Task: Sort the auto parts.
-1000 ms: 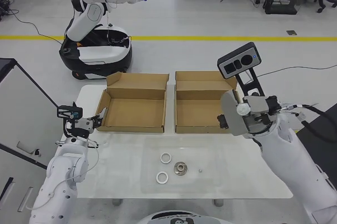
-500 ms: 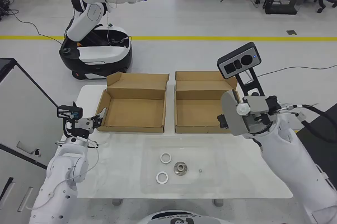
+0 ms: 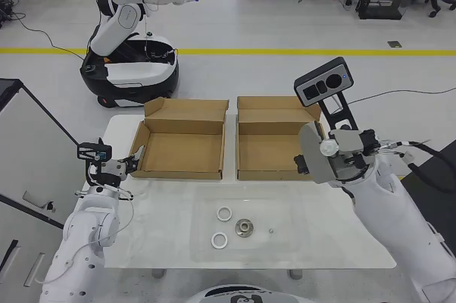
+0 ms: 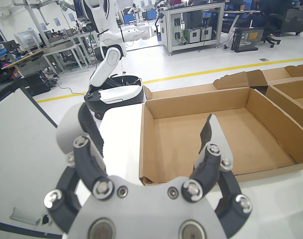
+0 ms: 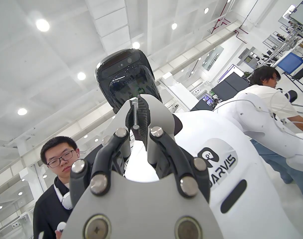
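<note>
While our right gripper [image 5: 137,110], turned up toward the ceiling [image 5: 66,13] beside the right box [image 3: 270,144], is closed on a bolt [image 5: 134,115], our left gripper [image 4: 146,113] hangs with fingers [image 4: 91,130] spread wide at the near left corner of the left box [image 3: 184,155]. We see a ring [image 3: 224,213], a second ring [image 3: 219,240], a hub [image 3: 245,226] and a tiny piece [image 3: 271,227] close together on the table [image 3: 326,227], where the boxes' near walls stand between them and the box floors.

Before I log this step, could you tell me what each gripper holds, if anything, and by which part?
The right gripper grips a bolt along its threaded shank; the left gripper is open and holds nothing.
</note>
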